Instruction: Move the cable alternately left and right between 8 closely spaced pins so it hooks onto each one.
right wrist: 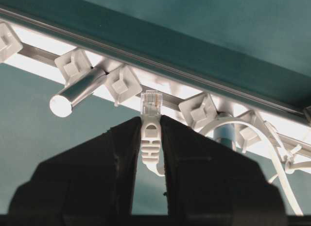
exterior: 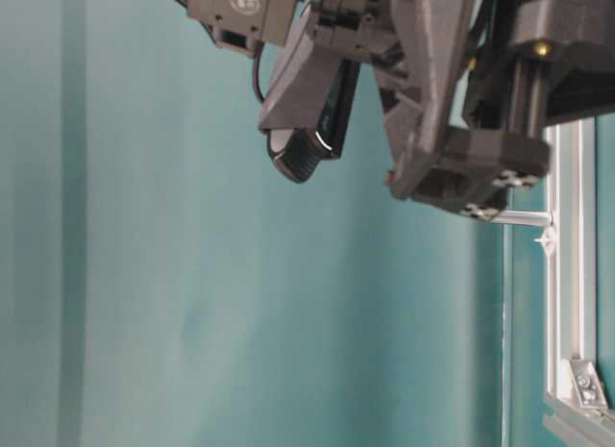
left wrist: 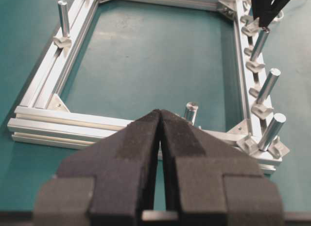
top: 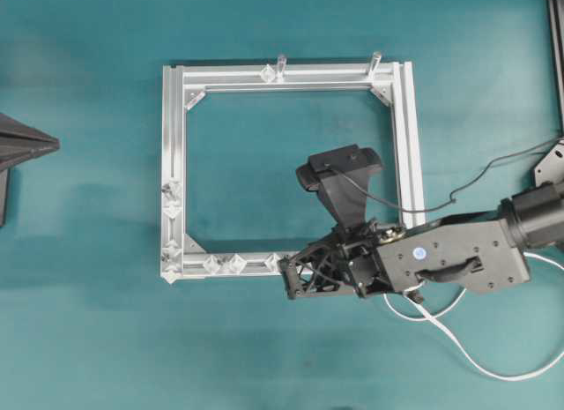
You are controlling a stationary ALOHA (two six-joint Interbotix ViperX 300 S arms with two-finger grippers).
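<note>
Pinched between the right gripper's (right wrist: 151, 138) black foam pads sits the clear plug of the thin white flexible cable (right wrist: 149, 120), its tip just beside the translucent diamond-shaped pins (right wrist: 197, 111) on the square aluminium frame (top: 176, 145). Behind it, the cord loops past a post. Back at the table's edge, the left gripper (left wrist: 161, 120) hangs fully closed, empty.

Brushed aluminium frame (top: 174, 145); glossy plastic cable (right wrist: 150, 133).
</note>
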